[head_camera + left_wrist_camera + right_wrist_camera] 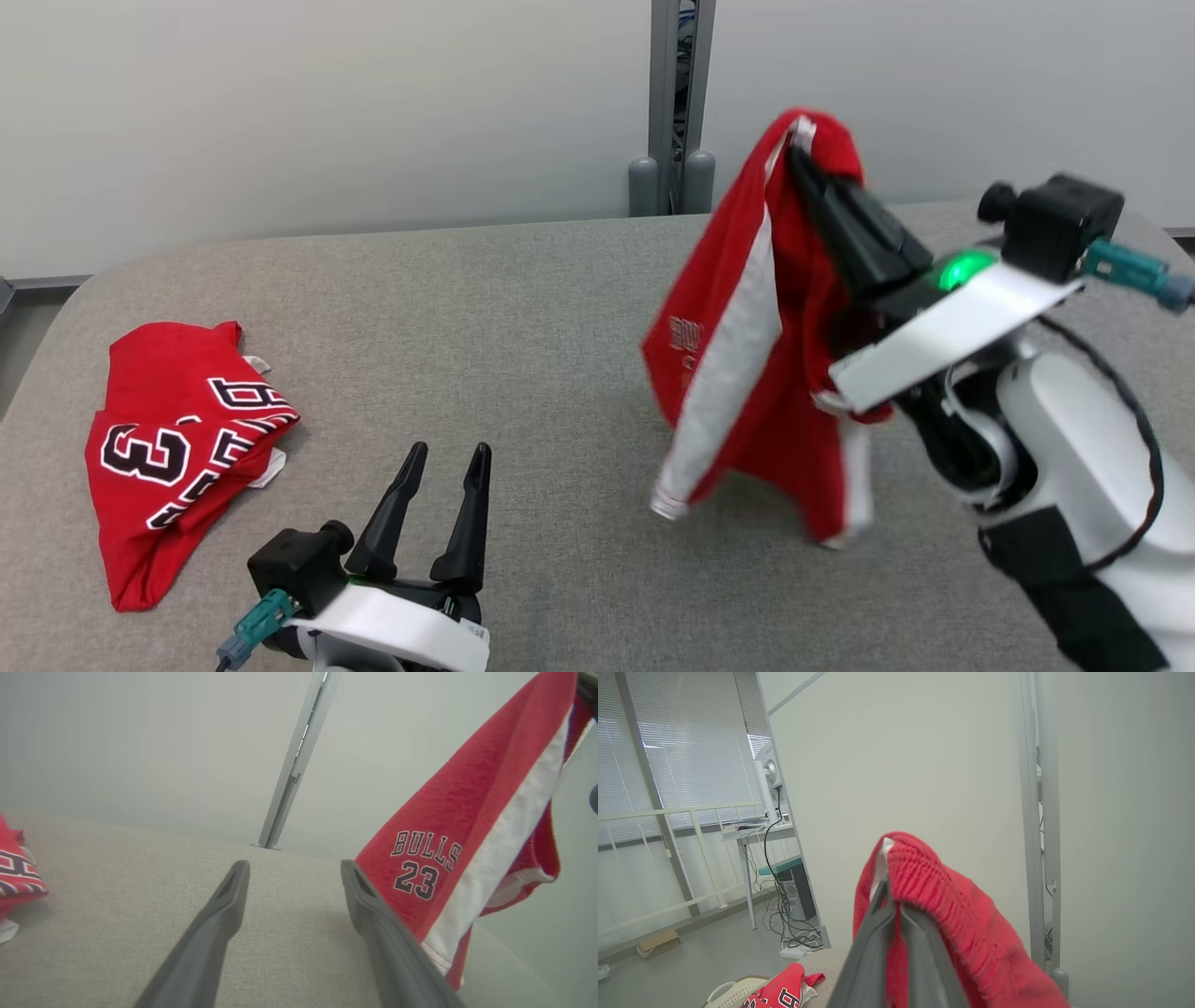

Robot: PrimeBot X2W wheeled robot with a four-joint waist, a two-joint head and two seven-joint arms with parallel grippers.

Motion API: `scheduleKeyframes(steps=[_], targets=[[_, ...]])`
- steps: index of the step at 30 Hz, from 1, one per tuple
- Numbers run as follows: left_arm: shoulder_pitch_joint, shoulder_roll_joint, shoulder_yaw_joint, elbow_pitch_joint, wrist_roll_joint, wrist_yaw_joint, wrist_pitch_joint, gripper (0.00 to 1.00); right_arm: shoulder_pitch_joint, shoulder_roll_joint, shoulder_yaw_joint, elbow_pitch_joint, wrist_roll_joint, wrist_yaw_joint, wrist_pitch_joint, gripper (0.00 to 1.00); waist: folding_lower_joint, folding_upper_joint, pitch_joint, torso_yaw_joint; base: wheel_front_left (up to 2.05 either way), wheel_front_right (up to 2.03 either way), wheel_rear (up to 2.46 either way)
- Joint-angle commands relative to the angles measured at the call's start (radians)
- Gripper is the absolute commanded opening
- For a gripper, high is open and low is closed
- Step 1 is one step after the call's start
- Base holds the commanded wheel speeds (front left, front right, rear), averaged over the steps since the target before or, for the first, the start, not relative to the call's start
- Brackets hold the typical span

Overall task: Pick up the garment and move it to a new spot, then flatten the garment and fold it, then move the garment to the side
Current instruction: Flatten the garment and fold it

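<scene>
One red garment, waistband high in the closed right tool

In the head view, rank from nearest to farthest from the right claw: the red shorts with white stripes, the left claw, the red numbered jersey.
1. Red shorts with white stripes: pinched in the right claw, at right.
2. Left claw: open, lower left.
3. Red numbered jersey: lying far left.
</scene>
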Motion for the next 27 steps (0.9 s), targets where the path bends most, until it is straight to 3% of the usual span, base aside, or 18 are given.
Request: scheduleKeyframes(steps=[1,17,22,27], targets=[[0.000,0.004,0.003,-0.003,-0.003,0.002,-0.003,1.00,-0.044,-0.012,-0.005,0.024,-0.009,0.002,-0.002,0.00,0.0000,0.0000,0.003,0.006,0.00,0.00,0.00],[-0.038,0.004,-0.019,-0.003,-0.012,-0.001,-0.003,1.00,-0.456,-0.033,0.098,0.549,-0.074,0.002,-0.165,0.00,0.0000,0.0000,0.064,0.114,0.00,0.00,0.00],[-0.054,0.004,-0.027,-0.008,-0.013,-0.004,-0.003,1.00,-0.512,-0.036,0.097,0.618,-0.122,0.002,-0.179,0.00,0.0000,0.0000,0.100,0.133,0.00,0.00,0.00],[-0.076,0.004,-0.033,-0.007,-0.016,-0.004,-0.003,1.00,-0.486,-0.015,0.038,0.603,-0.159,0.002,-0.179,0.00,0.0000,0.0000,0.147,0.146,0.00,0.00,0.00]])
